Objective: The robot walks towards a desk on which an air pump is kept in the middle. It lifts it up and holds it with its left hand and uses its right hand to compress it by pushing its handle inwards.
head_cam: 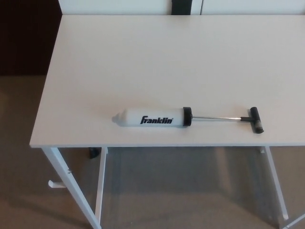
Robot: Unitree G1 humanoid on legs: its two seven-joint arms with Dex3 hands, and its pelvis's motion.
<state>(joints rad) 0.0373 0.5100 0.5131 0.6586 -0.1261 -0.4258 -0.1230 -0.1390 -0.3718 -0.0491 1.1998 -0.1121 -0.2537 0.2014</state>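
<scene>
The air pump (151, 118) lies on its side near the front edge of the desk (167, 62), roughly midway along the visible width, parallel to that edge. Its white barrel bears the word "Franklin" in dark letters; the tapered nozzle end points to the picture's left. A black collar (187, 116) closes the barrel on the right, and a thin metal rod (219, 118) runs out from it, fully extended, to a black T-handle (255, 119). Neither robot hand is in view, so the position of the fingers cannot be told. The desk top is white and matte; its right side is cut off by the frame. White metal legs (71, 186) stand on beige carpet (19, 191). A small dark item under the desk near the left leg is too hidden to identify.
</scene>
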